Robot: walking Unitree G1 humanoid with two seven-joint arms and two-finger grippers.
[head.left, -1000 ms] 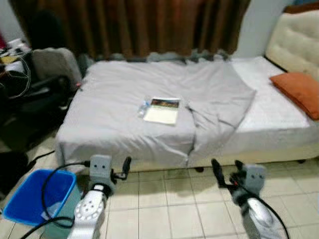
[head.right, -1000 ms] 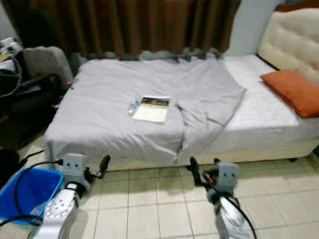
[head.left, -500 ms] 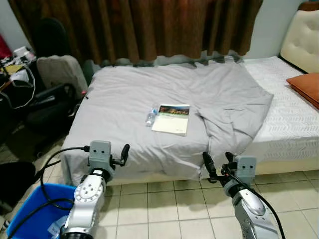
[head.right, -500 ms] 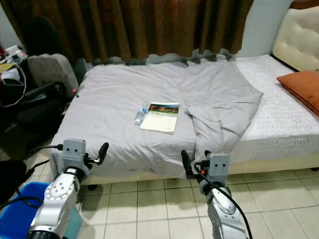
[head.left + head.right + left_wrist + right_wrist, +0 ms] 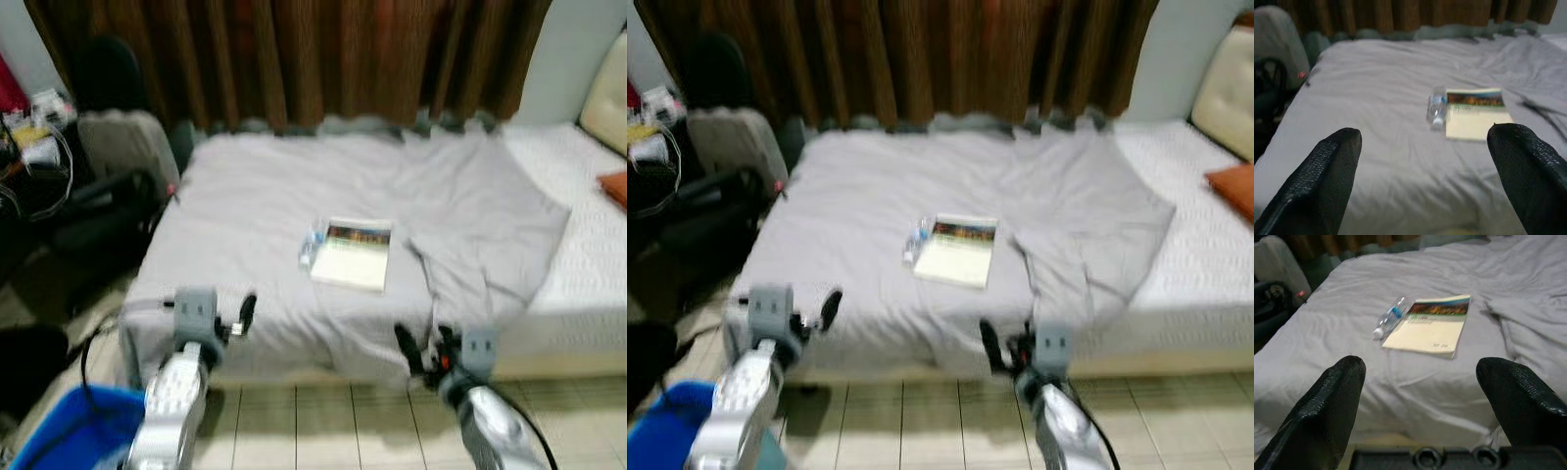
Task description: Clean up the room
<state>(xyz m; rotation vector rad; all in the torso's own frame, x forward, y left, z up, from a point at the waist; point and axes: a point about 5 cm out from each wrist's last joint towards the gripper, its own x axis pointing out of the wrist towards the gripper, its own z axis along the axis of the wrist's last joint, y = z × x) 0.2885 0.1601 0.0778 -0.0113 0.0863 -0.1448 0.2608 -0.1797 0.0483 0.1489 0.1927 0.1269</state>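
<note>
A pale book [image 5: 352, 258] with a dark picture band lies in the middle of the bed [image 5: 235, 211], on the grey sheet. A clear plastic bottle [image 5: 311, 246] with a blue label rests against the book's left edge. Both arms are held up before the bed's near edge. My left gripper [image 5: 1432, 161] is open and empty, well short of the bottle [image 5: 1437, 106]. My right gripper [image 5: 1422, 387] is also open and empty, with the book [image 5: 1430, 325] and bottle [image 5: 1388, 318] ahead of it between its fingers [image 5: 1327, 401].
A blue bin [image 5: 59, 431] stands on the tiled floor at the lower left. A dark chair [image 5: 93, 211] with cables and clutter is left of the bed. Brown curtains [image 5: 294, 59] hang behind. An orange pillow [image 5: 614, 186] lies at the far right.
The camera has come closer to the bed and the picture has shifted left to right, so the pillow has slid towards the right edge. Both grippers stay open and held up.
</note>
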